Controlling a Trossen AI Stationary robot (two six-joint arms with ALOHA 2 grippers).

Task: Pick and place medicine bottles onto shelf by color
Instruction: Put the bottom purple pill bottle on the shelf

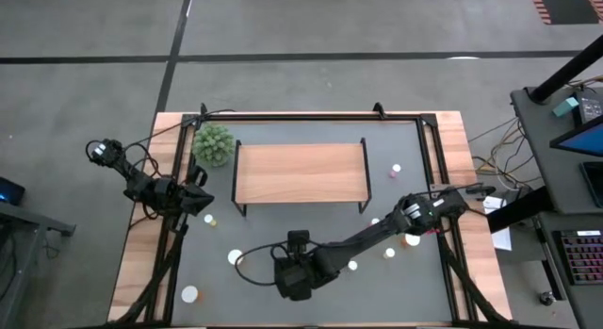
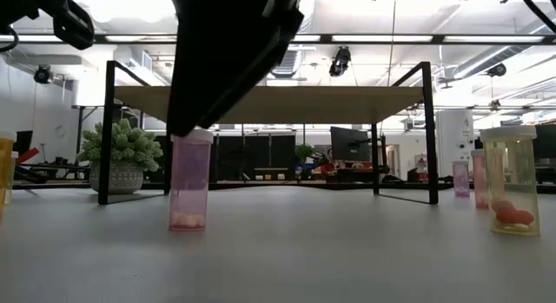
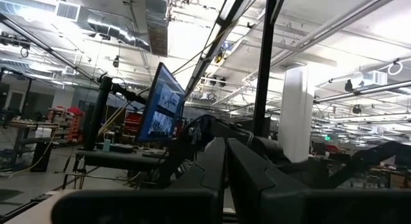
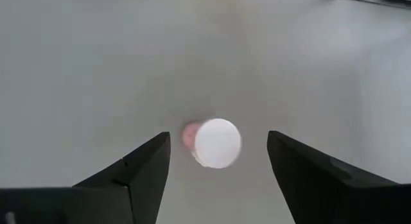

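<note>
Right claw (image 4: 218,161): spread wide, pointing down at a slant over the dark grey surface (image 1: 283,237), near its front edge, grasping nothing. A pink bottle (image 4: 216,142) with a white cap stands upright between the two fingers, touching neither; in the low view its cap sits just under the dark body of the claw.

Left claw (image 3: 226,166): clenched, empty, raised at the left side of the surface and aimed out into the room.

Shelf (image 1: 300,172): light-wood board on thin black legs, at the back centre of the surface; its top carries nothing.

Other bottles: scattered on the surface, upright. A yellow bottle (image 2: 511,180) with orange contents stands at the right in the low view, with two small pink bottles (image 2: 470,177) further back beside the shelf's leg.

Green spiky plant (image 1: 213,143): in a pot, just beside the shelf's left rear corner.
</note>
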